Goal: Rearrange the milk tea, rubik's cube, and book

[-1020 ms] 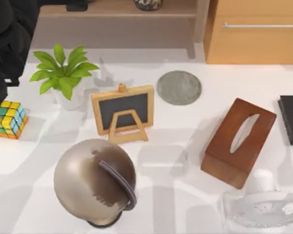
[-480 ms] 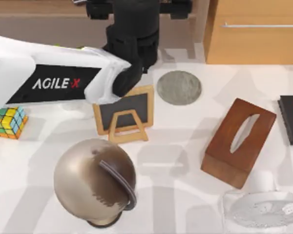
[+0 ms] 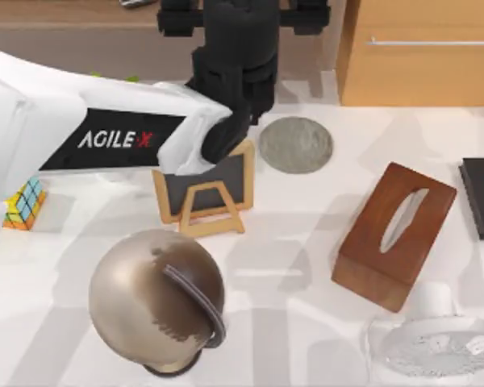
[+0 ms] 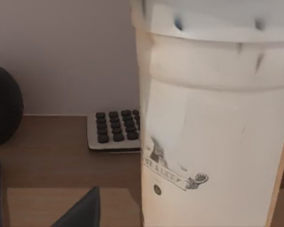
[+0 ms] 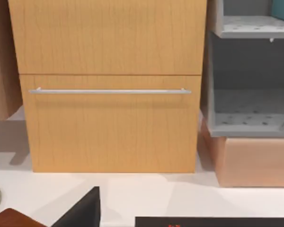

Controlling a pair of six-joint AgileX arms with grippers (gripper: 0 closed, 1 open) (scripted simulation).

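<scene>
Smooth translucent plastic milk tea point(image 4: 213, 123), glossy metal-looking globe point(image 3: 157, 298), polished wooden tissue box point(image 3: 394, 234), matt white table point(image 3: 290, 322).

A round grey coaster point(image 3: 295, 144) lies at twelve o'clock on the table. Just to its eight o'clock stands a small wooden-framed chalkboard point(image 3: 206, 186) on an easel. A metallic globe-shaped lamp point(image 3: 157, 300) sits at seven o'clock. A brown wooden tissue box point(image 3: 393, 235) lies tilted at four o'clock, with a glass dish point(image 3: 434, 347) at its five o'clock. A black book point(image 3: 482, 197) lies at three o'clock. A calculator point(image 4: 114, 131) rests on a wooden shelf point(image 4: 47, 161).
</scene>
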